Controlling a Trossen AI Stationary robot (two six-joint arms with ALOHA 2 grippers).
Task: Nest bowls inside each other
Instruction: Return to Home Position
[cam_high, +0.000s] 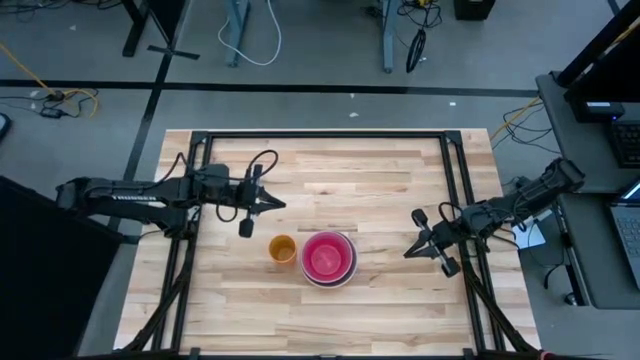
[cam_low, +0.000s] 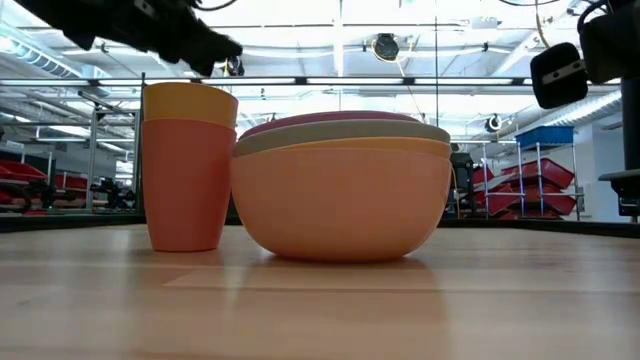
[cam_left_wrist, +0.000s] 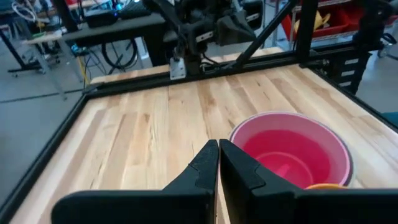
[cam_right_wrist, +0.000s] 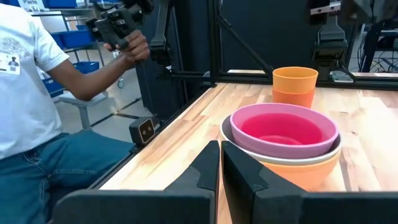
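Observation:
The bowls (cam_high: 328, 258) stand nested in one stack near the table's middle: magenta-pink (cam_right_wrist: 283, 129) on top, pale grey-green (cam_low: 345, 134) below it, then orange (cam_low: 400, 146), with pale pink (cam_low: 340, 205) outermost at the bottom. The stack rests on its base on the wood. My left gripper (cam_high: 283, 205) hovers shut, left of and beyond the stack (cam_left_wrist: 292, 152). My right gripper (cam_high: 408, 253) hovers shut to the stack's right, touching nothing.
Two stacked cups (cam_high: 283, 249), yellow-orange in orange, stand just left of the bowls (cam_low: 188, 165). A black frame (cam_high: 320, 135) rims the table. A person in a white shirt (cam_right_wrist: 28, 93) sits beside the table's near edge, holding a controller.

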